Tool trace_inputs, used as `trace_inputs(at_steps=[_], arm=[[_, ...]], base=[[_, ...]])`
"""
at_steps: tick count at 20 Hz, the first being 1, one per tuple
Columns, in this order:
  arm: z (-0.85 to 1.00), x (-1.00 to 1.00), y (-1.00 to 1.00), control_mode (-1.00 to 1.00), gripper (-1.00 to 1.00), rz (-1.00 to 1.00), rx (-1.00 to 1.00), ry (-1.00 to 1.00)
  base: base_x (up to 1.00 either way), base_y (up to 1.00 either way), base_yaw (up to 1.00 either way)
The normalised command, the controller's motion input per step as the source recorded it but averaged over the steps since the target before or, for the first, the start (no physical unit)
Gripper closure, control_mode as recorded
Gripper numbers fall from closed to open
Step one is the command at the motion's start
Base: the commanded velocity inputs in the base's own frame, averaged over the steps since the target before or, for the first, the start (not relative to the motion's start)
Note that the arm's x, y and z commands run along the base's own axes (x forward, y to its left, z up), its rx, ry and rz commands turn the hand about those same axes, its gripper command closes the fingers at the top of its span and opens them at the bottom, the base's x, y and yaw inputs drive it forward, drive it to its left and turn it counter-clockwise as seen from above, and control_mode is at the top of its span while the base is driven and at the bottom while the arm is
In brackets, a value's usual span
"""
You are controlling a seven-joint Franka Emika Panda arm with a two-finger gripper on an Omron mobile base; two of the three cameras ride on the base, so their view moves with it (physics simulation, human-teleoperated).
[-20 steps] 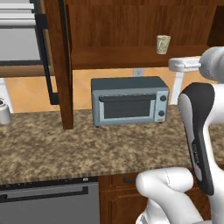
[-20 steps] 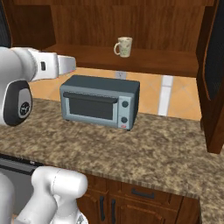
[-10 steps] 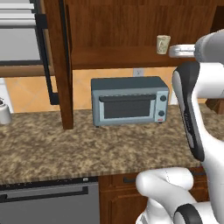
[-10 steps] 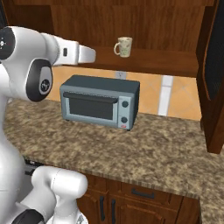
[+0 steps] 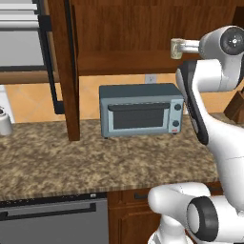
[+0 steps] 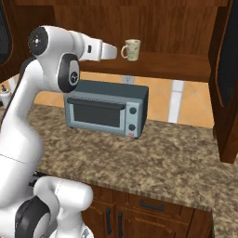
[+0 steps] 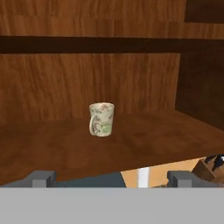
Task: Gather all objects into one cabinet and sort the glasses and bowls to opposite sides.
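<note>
Hand view is showing me lining up on the cream-white mug standing upright mid-shelf in the cabinet, my pincer spread wide and well short, so I'm judging the next move calls for advancing level until the fingers straddle it.

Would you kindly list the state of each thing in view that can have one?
Cream-white mug: upright on the cabinet shelf, handle facing the hand camera, not held.
Pincer: open, short of the mug, holding nothing.
Cabinet door: swung open.
Toaster oven: door shut, on the counter.
</note>
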Motion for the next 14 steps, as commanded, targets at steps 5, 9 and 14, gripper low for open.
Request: trace_inputs(at_steps=[5,9,14], arm=[[-0.17,0.55,0.01,-1.0,-1.0,0.03,0.02,0.01],[-0.14,0.55,0.0,-1.0,-1.0,0.0,0.0,0.0],[0.0,0.11,0.08,-1.0,-1.0,-0.01,-0.02,0.0]], base=[[0.0,0.0,0.0],[0.0,0.0,0.0],[0.0,0.0,0.0]])
